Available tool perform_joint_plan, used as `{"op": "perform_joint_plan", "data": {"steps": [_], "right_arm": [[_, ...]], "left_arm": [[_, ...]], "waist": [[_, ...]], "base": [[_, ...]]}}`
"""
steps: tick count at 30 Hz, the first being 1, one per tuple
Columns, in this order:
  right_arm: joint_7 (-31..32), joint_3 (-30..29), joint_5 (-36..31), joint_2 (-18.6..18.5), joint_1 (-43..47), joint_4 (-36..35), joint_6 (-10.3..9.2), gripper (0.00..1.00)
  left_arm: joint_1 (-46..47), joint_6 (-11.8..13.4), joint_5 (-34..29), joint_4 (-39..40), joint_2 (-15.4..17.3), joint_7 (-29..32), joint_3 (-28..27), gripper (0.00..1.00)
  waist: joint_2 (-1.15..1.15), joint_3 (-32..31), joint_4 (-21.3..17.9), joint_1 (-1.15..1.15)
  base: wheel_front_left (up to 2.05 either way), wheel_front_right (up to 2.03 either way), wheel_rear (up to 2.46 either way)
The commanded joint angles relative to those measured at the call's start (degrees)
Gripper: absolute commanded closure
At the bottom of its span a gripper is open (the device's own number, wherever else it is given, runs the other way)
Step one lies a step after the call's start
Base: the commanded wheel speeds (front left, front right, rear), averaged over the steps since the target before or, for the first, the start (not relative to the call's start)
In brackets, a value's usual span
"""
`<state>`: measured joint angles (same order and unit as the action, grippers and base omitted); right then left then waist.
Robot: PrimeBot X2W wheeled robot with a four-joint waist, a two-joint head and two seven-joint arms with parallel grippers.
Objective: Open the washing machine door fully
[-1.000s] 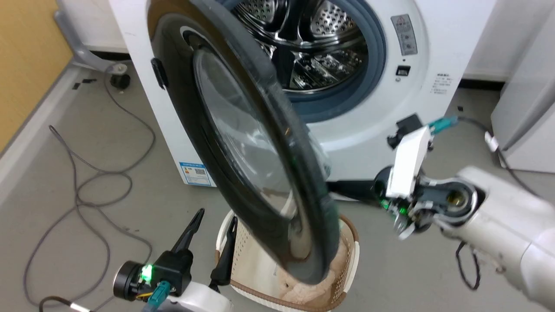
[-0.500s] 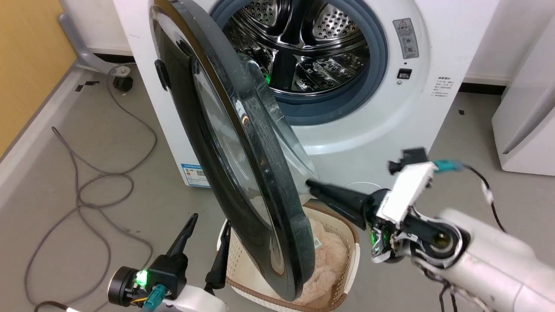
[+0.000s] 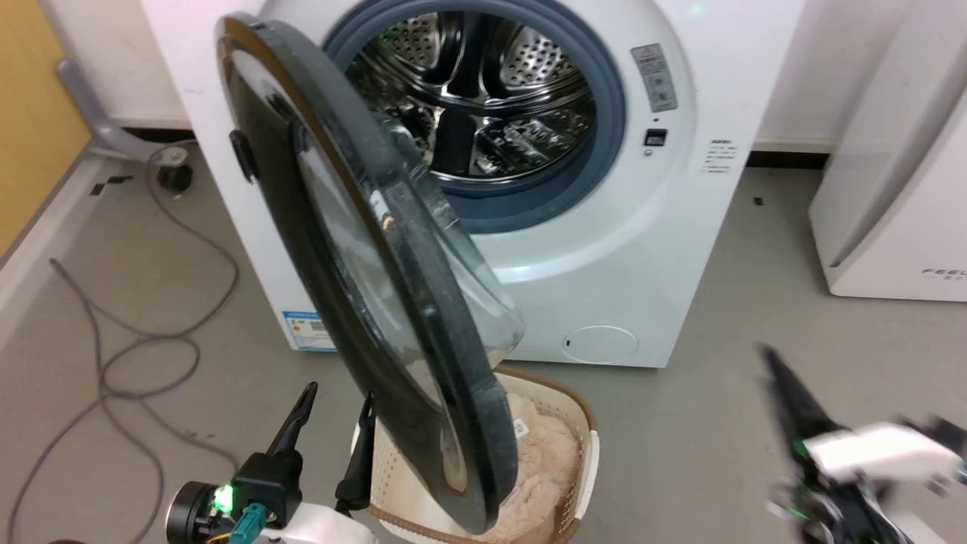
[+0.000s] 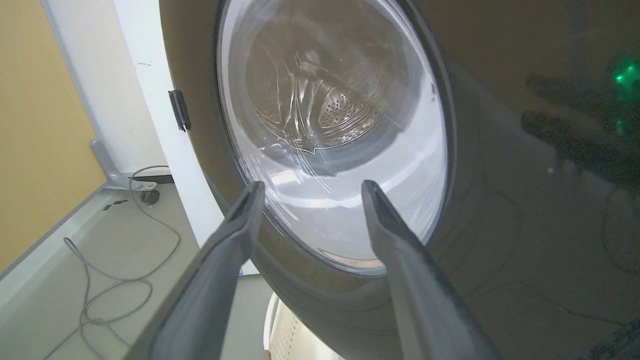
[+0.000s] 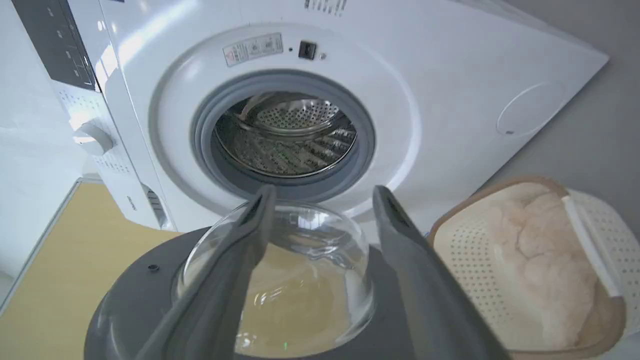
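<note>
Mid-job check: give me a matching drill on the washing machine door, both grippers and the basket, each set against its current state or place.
Things:
1. washing machine door
2. left gripper
3. right gripper
4. basket

States:
A. open, facing the door's inner side
B. on the floor below the door, with beige fluffy cloth inside
C. part-way open, leaving the drum exposed
D. open, facing the door's glossy outer face

Pairs: 1-C, 2-D, 3-A, 4-B
</note>
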<state>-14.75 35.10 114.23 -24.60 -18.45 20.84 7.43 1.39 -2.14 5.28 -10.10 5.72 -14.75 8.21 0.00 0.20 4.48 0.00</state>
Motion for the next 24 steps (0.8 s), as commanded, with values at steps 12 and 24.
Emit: {"op": "perform_joint_plan", "data": {"steps": [12, 24], "right_arm": [[-0.2, -44.5, -70.7, 19.2, 18.0, -5.0, 0.06, 0.00], [1.8, -42.7, -109.1, 21.7, 26.8, -26.9, 0.06, 0.00]], "left_arm": [[-1.0, 1.1, 0.8, -0.3, 0.6, -0.2, -0.7, 0.00], [-0.3, 1.5, 1.1, -0.6, 1.1, -0.2, -0.8, 0.00]], "waist": [[0.00, -0.6, -1.6, 0.00], [0.00, 0.0, -2.0, 0.00]], "base": [[0.00, 0.00, 0.00], [0.00, 0.00, 0.00]]}}
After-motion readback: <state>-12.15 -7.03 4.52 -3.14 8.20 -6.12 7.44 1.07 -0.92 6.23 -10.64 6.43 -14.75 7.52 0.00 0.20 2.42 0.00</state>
